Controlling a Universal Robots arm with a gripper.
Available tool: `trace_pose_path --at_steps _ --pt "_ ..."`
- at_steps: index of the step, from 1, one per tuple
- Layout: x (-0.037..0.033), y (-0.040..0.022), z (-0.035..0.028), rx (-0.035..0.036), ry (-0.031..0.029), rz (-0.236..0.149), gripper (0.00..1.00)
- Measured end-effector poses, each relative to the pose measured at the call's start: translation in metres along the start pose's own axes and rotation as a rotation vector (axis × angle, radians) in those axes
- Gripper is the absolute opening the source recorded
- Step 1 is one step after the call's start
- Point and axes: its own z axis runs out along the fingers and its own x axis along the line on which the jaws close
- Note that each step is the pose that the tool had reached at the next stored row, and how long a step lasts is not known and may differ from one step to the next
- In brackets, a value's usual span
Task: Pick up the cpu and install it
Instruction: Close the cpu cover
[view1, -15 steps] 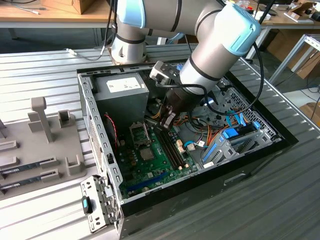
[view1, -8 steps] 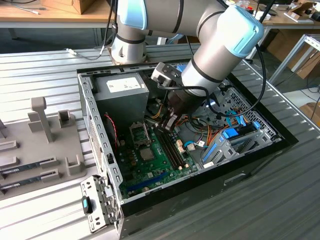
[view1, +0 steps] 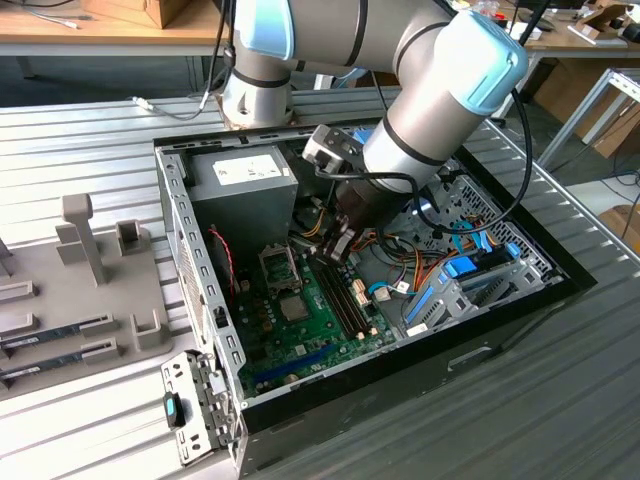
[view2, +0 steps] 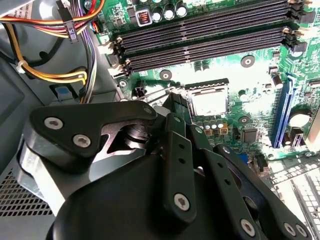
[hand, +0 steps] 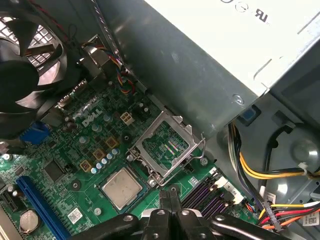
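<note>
- Open PC case (view1: 176, 215) lies on a slatted metal table (view1: 80, 150); we see the whole job happening inside it.
- Case contents, biggest first: grey power supply (view1: 243, 180) at the far end, green motherboard (view1: 300, 320) on the floor, a bundle of orange, yellow and red cables (view1: 400, 265) toward the exterior view's right, blue drive brackets (view1: 455, 270) beyond them.
- Robot arm (view1: 440, 90) reaches down into the case over the board, near the memory slots (view1: 345, 295).
- A black fan (hand: 25, 75) sits at the case wall in the first wrist view, beside the board.
- 4 long memory slots (view2: 200, 30) run just beside the socket area in the second wrist view.
- Progress, our read: the cpu (hand: 121, 187) already lies flat in its socket, silver top up; in the second wrist view the cpu (view2: 209, 102) sits square in the frame, so placement looks done.
- Left to do, as we judge: the socket's hinged load plate (hand: 166, 145) stands flipped open next to the chip, not clamped.
- Gripper (hand: 169, 204): finger tips pressed together with nothing between them, hovering just beside the socket, apart from the chip.
</note>
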Motion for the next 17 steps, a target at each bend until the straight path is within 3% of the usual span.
trace_pose_path --at_steps 2,5,6,8,9,11,12,13,16,17 --pt "-0.0001 -0.0003 0.0013 -0.0002 -0.0004 0.001 0.11" --pt "-0.006 -0.0068 0.0069 -0.0022 -0.0036 0.017 0.11" --pt "-0.0072 -0.008 0.0078 -0.0047 -0.0064 0.022 0.11" --pt "-0.0073 -0.0082 0.0086 -0.0156 -0.0195 0.034 0.11" --pt "-0.0074 -0.0083 0.0087 -0.0287 -0.0337 0.038 0.11" --pt "-0.0074 -0.0082 0.0088 -0.0628 -0.0691 0.04 0.11" --pt "-0.0074 -0.0082 0.0088 -0.0898 -0.0964 0.039 0.11" --pt "-0.0074 -0.0082 0.0087 -0.1069 -0.1136 0.038 0.11" --pt "-0.0074 -0.0082 0.0087 -0.1476 -0.1544 0.034 0.11" --pt "-0.0073 -0.0082 0.0089 -0.1673 -0.1747 0.034 0.11"
